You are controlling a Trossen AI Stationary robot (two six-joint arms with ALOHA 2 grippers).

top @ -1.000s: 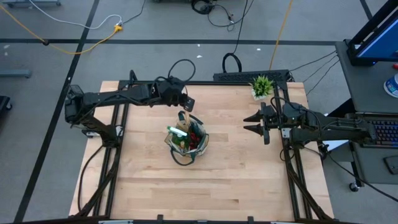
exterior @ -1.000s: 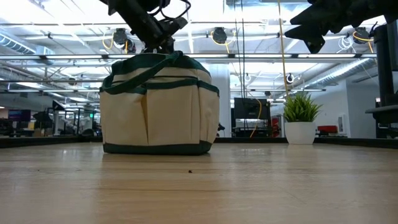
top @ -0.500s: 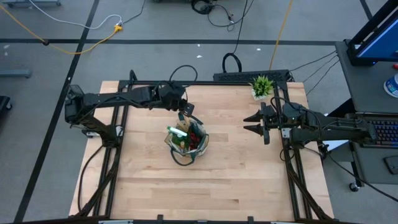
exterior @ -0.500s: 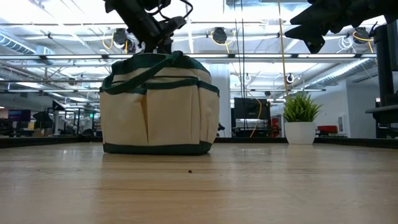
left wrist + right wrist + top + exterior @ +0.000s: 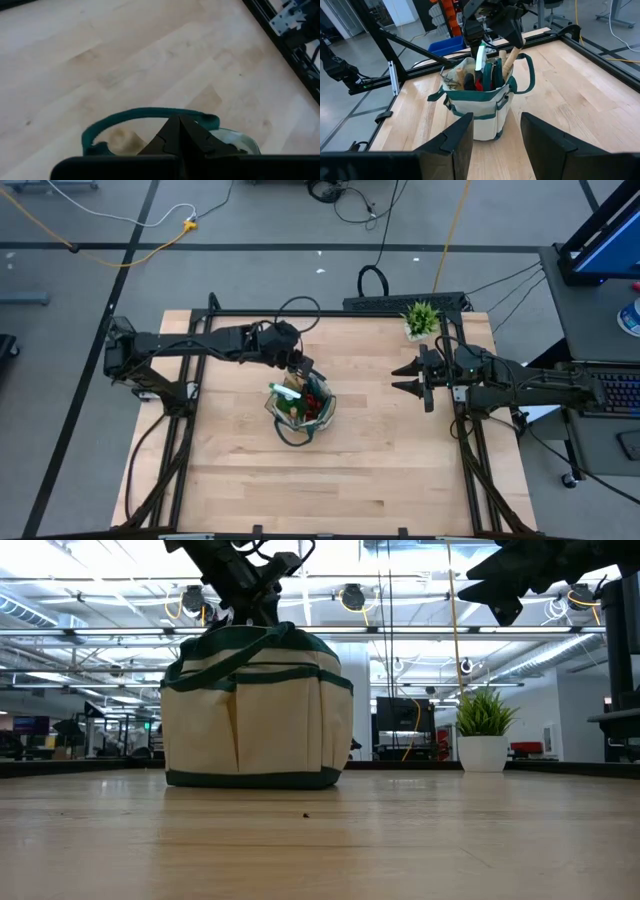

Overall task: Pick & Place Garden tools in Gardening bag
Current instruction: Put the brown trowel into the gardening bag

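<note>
High view: gardening bag point(image 5: 300, 408) mid-worktop, tools inside; left gripper point(image 5: 300, 367) just above bag's far rim, nearer arm; right gripper point(image 5: 408, 377) near right edge, well apart.
Low view: left gripper over bag top.
Left wrist view: fingers together, empty.
Right wrist view: fingers apart, handles upright.

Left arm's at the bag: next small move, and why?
Probably lift the left claw up and away from the khaki fabric tote with green trim. It looks shut and empty just above the tote's green handle; wooden and green tool handles already stand inside, none on the wooden table. Right claw waits open at the table's right.
</note>
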